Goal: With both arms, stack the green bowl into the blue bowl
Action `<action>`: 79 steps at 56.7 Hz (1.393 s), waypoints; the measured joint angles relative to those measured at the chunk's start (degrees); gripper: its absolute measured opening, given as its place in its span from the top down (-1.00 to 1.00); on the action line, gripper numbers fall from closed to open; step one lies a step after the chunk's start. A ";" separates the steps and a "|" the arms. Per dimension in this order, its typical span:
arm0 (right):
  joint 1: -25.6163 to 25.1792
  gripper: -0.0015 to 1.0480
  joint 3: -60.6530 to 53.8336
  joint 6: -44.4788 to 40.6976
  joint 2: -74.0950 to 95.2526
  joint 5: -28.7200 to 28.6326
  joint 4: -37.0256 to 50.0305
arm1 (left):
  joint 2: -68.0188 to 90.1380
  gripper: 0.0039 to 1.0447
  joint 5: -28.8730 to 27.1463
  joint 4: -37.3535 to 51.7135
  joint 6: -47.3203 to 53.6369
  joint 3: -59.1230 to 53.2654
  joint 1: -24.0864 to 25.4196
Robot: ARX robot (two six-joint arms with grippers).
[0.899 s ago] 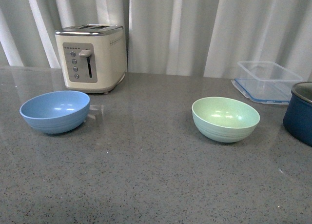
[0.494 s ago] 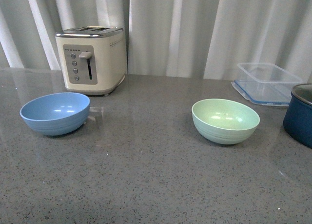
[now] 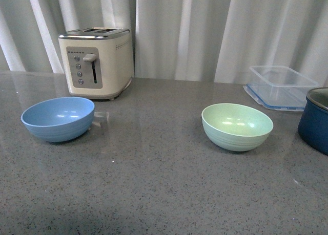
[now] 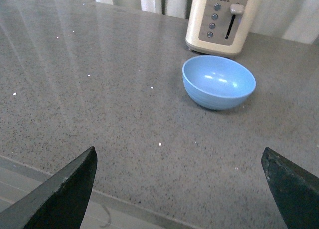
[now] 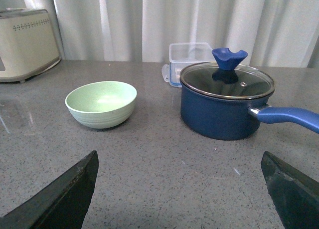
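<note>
The blue bowl [image 3: 58, 118] sits upright and empty on the grey counter at the left, in front of the toaster. It also shows in the left wrist view [image 4: 219, 82]. The green bowl [image 3: 237, 126] sits upright and empty at the right, and shows in the right wrist view [image 5: 101, 104]. Neither arm shows in the front view. My left gripper [image 4: 179, 161] is open and empty, well short of the blue bowl, near the counter's front edge. My right gripper [image 5: 179, 164] is open and empty, short of the green bowl and the pot.
A cream toaster [image 3: 96, 61] stands behind the blue bowl. A clear plastic container [image 3: 280, 86] lies at the back right. A dark navy pot [image 5: 227, 103] with a glass lid and a long handle [image 5: 289, 116] stands right of the green bowl. White curtains hang behind.
The front view has shifted very slightly; the bowls and other objects have not moved on the counter.
</note>
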 joint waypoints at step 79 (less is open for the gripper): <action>0.00 -0.81 0.00 0.00 0.00 -0.02 0.00 | 76.89 -0.78 0.94 -16.87 -18.03 60.67 -5.99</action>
